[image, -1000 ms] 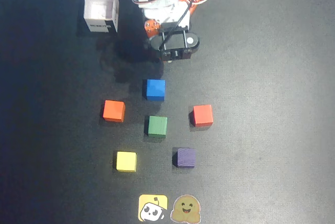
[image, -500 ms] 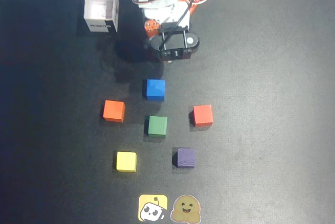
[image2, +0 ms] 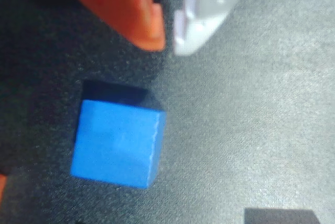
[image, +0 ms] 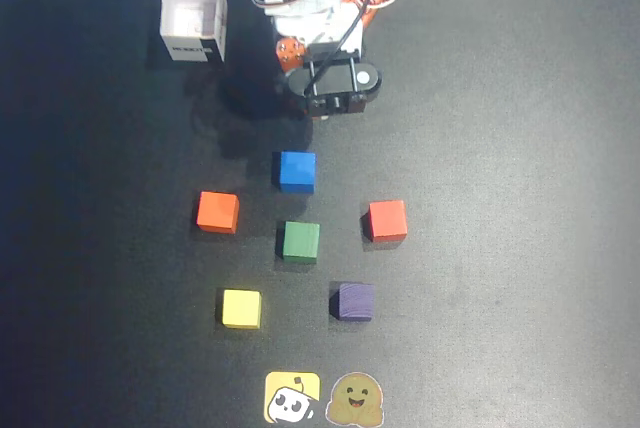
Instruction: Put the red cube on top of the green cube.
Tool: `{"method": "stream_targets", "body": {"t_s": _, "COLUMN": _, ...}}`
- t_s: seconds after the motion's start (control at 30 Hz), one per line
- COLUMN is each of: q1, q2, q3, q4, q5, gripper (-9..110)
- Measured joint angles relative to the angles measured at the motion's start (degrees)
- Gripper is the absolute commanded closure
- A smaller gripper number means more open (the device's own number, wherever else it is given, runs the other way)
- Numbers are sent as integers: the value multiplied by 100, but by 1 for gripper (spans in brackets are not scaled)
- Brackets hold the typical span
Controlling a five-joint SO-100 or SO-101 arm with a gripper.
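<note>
The red cube [image: 387, 220] sits on the black mat, right of centre in the overhead view. The dark green cube [image: 300, 241] sits to its left, a cube's width apart. My gripper [image: 318, 111] hangs at the top centre, above and behind the blue cube [image: 297, 170], well away from both task cubes. In the wrist view the gripper [image2: 168, 40] shows an orange finger [image2: 136, 9] and a white finger [image2: 209, 4] close together with nothing between them. The blue cube [image2: 118, 143] lies just below them. Neither red nor green cube shows clearly in the wrist view.
An orange-red cube [image: 217, 212] lies left of the green cube, with a yellow cube [image: 241, 308] and a purple cube [image: 353, 301] nearer the front. A white open box [image: 193, 16] stands at the back left. Two stickers [image: 322, 399] lie at the front edge.
</note>
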Motion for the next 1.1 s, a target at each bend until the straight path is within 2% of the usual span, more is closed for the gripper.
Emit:
{"method": "stream_targets", "body": {"t_s": 0.7, "q1": 70, "q2": 0, "q3": 0, "q4": 0, "q5": -26, "gripper": 101}}
{"method": "stream_targets", "body": {"t_s": 1.1, "q1": -272, "q2": -132, "q3": -193, "q4": -141, "q5": 844, "gripper": 101}}
